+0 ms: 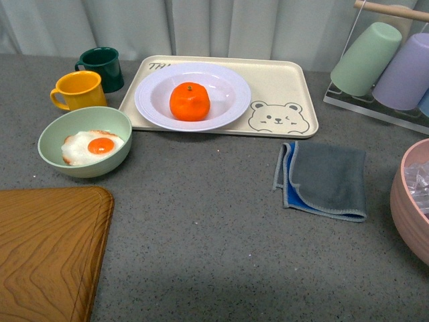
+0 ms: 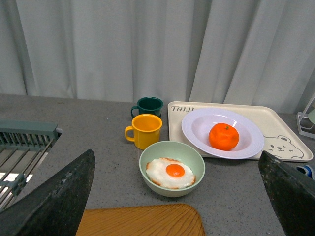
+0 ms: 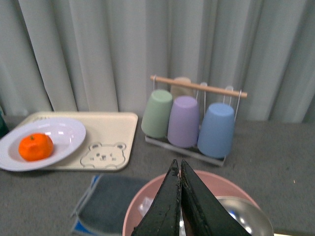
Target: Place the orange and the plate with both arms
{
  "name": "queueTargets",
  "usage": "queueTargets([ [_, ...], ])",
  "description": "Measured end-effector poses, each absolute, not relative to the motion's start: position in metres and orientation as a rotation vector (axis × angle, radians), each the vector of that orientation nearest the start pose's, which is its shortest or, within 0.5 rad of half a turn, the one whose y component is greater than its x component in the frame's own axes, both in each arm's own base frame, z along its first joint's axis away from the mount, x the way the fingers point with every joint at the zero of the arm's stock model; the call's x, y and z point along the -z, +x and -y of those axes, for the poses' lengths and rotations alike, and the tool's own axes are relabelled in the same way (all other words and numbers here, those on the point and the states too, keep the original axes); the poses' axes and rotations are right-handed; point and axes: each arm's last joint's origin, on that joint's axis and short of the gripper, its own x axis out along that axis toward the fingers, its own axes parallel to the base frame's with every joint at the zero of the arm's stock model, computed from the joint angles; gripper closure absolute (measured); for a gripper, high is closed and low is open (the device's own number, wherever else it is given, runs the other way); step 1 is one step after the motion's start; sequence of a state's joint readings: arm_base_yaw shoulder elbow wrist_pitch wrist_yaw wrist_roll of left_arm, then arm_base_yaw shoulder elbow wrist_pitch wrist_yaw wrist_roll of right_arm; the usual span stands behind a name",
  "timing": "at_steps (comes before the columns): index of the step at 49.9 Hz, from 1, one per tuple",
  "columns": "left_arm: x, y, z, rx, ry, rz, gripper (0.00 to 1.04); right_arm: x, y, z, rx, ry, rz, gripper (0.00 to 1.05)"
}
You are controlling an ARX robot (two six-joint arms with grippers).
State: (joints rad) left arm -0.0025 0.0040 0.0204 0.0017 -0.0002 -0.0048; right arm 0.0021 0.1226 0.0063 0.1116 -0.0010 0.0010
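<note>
i see the orange (image 1: 190, 101) sitting in the plate (image 1: 221, 79) on the bear tray (image 1: 295, 80), well ahead of both jaws. my left gripper (image 2: 177, 196) has its jaws spread wide; my right gripper (image 3: 180, 196) has its jaws pressed together above the pink bowl (image 3: 142, 206).

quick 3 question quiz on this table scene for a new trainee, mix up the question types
1. True or false: the orange sits in the plate, and the plate rests on the bear tray.
2. Multiple choice: what lies in the pale green bowl? A) a fried egg B) a spoon C) a folded cloth
3. Fill in: in the wrist views, the left end effector is ____ and the right end effector is ____.

Key:
1. True.
2. A, the fried egg.
3. Open, its fingers wide apart; shut, its fingers pressed together on nothing, above the pink bowl.
</note>
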Motion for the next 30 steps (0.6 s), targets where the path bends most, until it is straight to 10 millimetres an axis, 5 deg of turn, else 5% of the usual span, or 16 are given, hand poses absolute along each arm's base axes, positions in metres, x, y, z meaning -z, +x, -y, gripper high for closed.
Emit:
queueTargets([
  [8, -0.1703, 0.0966, 0.0002, 0.003, -0.005, 0.018, 0.07, -0.1654, 0.0977, -0.0003, -0.004, -0.001, 0.003, 1.03],
  [30, -0.1703, 0.0966, 0.0002, 0.002, -0.005, 0.018, 0.07, -0.1653, 0.0976, -0.0003, -0.004, 0.000, 0.003, 0.09],
])
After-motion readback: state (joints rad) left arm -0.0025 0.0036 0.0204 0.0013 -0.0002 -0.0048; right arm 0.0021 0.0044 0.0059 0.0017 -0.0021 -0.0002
